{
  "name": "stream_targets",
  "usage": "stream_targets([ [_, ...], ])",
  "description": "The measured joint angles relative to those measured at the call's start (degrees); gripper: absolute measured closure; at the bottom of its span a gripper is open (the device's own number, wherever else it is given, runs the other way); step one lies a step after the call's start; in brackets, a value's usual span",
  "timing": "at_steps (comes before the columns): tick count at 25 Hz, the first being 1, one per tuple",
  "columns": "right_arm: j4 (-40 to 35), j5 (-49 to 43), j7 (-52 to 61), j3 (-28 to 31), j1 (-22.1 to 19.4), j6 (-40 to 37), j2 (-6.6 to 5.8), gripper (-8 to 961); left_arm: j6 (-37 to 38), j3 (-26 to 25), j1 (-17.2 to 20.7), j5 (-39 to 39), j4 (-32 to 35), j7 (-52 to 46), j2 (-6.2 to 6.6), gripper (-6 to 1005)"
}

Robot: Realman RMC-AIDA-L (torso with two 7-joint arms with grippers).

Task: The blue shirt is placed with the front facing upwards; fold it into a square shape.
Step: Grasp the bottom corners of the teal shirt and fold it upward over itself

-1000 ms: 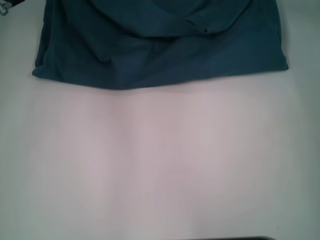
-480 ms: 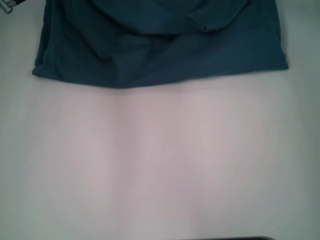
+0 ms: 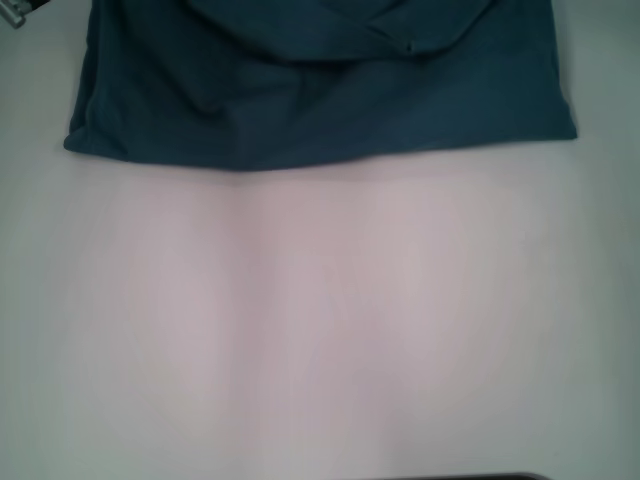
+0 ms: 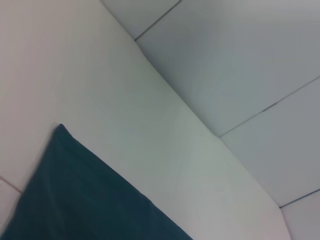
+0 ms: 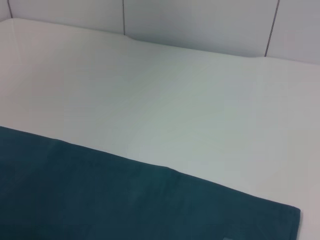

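The big teal-blue cotton shirt (image 3: pixel 320 85) is being seen folded and wrinkled at the far side of the white tabletop (image 3: pixel 320 320). Neither end effector's grip can be told.

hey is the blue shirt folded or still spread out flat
Folded, at least partly: the blue shirt shows layers lying doubled over its plain body, no lettering visible. Its far part is out of view.

Only a sliver of my left arm (image 3: pixel 14 10) shows, at the far left corner of the head view. My right arm appears nowhere. Neither wrist view shows my fingers.
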Motion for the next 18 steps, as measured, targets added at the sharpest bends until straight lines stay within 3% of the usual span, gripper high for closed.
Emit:
stream_targets([
  [7,0.0,0.0,0.0,0.0,0.0,0.3,0.0,810,-1.5,0.0,0.4,0.1,-1.7,0.0,-0.76,940],
  [18,-0.1,0.0,-0.5,-0.1,0.2,0.9,0.09,800,-0.9,0.2,0.8,-0.1,-1.6,-0.5,-0.39,933],
])
